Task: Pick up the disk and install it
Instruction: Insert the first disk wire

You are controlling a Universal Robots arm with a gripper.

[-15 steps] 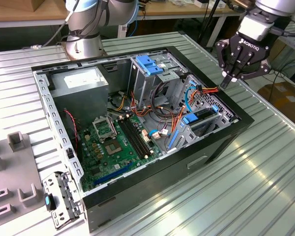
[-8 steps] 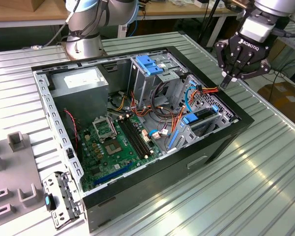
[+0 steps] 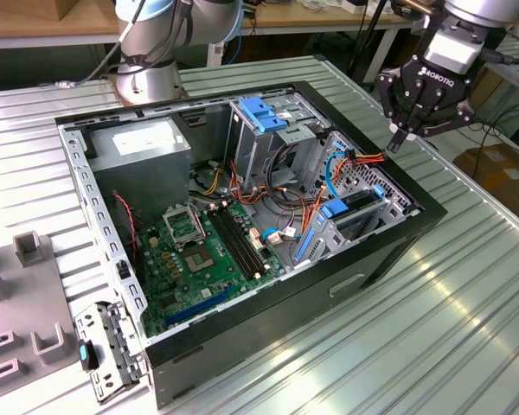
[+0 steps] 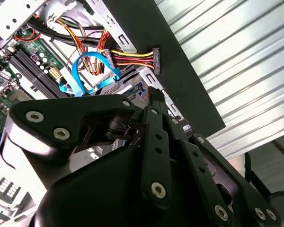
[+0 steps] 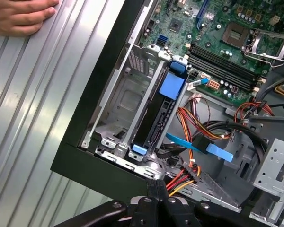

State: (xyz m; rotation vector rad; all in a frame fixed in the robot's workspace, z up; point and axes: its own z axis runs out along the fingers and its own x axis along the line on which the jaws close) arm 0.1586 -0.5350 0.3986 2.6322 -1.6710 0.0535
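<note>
The disk [image 5: 158,118] stood on edge in the drive bay at the corner of the computer case [image 3: 355,277], apparently seated. Orange-and-yellow power leads [image 5: 187,120] and a blue data cable [image 5: 213,149] lay just beside it. The gripper [image 3: 397,138] hung above the case edge, fingers pressed together and empty. A descent there risked snagging those cables or striking the wall. A person's hand [image 5: 20,16] rested on the table.

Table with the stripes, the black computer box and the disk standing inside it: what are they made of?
The table looks like bare metal, maybe aluminium: it is silvery and ribbed, with bright glare. The computer box looks like thin metal painted matt black, with sharp straight edges. The disk has blue end pieces that look like smooth plastic. I cannot tell what its dark side is made of.
</note>
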